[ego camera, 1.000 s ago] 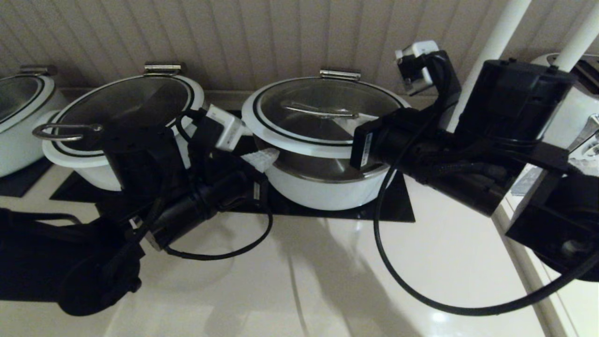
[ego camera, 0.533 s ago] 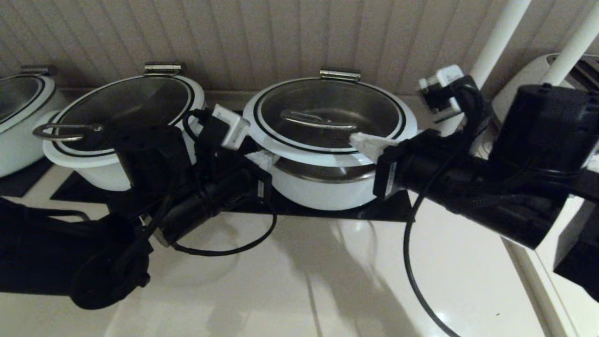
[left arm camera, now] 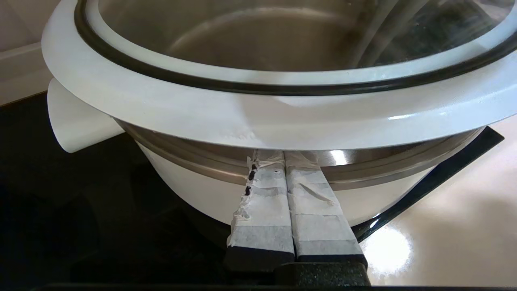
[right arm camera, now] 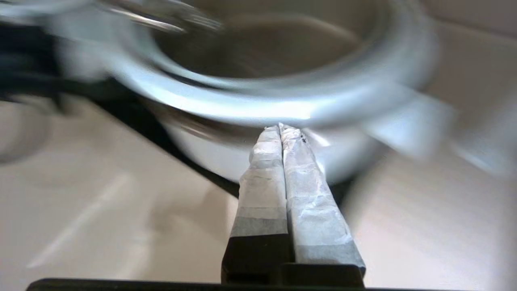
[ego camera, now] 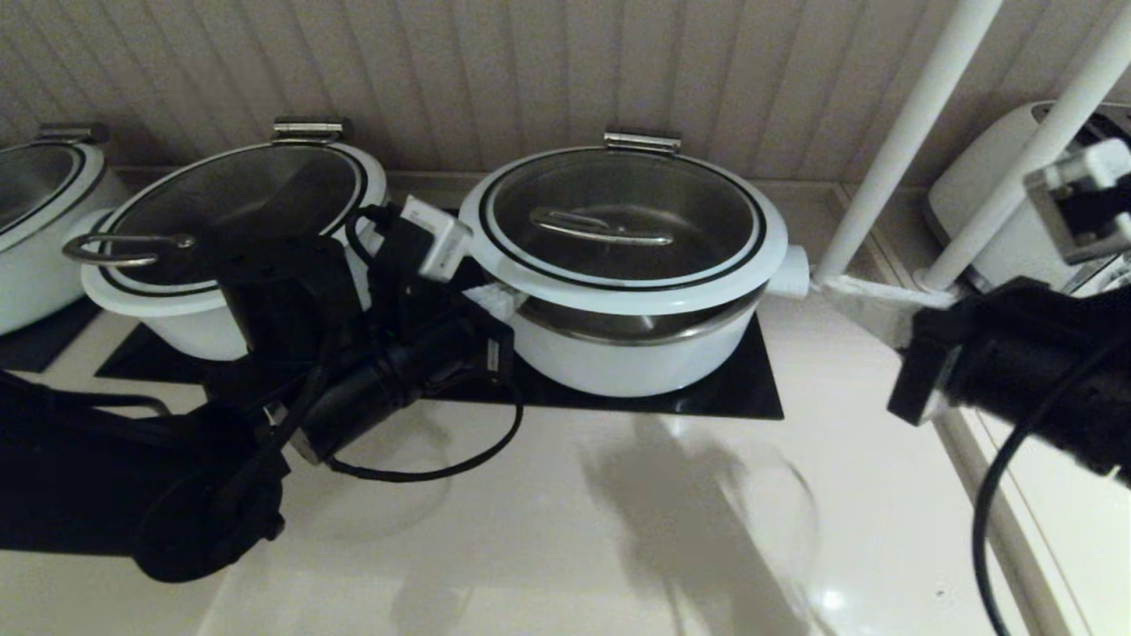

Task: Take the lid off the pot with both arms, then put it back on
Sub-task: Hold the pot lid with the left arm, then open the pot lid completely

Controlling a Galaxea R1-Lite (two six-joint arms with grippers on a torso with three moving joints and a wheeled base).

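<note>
The glass lid [ego camera: 623, 221], with its white rim and steel bar handle, is propped up on the white pot [ego camera: 627, 367] at the middle back. My left gripper [ego camera: 497, 305] is shut and empty. Its tips are tucked under the lid's rim on the pot's left side. In the left wrist view the gripper [left arm camera: 284, 155] meets the pot's steel band under the lid rim [left arm camera: 282, 121]. My right gripper [ego camera: 831, 285] is shut and empty, off to the right of the pot near its side handle [ego camera: 789, 270]. In the right wrist view the gripper [right arm camera: 280, 128] points at the blurred pot [right arm camera: 226, 153].
A wider white pot with a loop-handled lid [ego camera: 230, 199] stands close to the left, and another pot [ego camera: 35, 194] is at the far left. Two slanted white poles [ego camera: 910, 124] and a white appliance [ego camera: 981, 212] stand at the right. A black mat [ego camera: 751, 393] lies under the pot.
My right arm has pulled back to the right, off the lid's rim. The lid is still propped up at the front. My left gripper has stayed under the rim.
</note>
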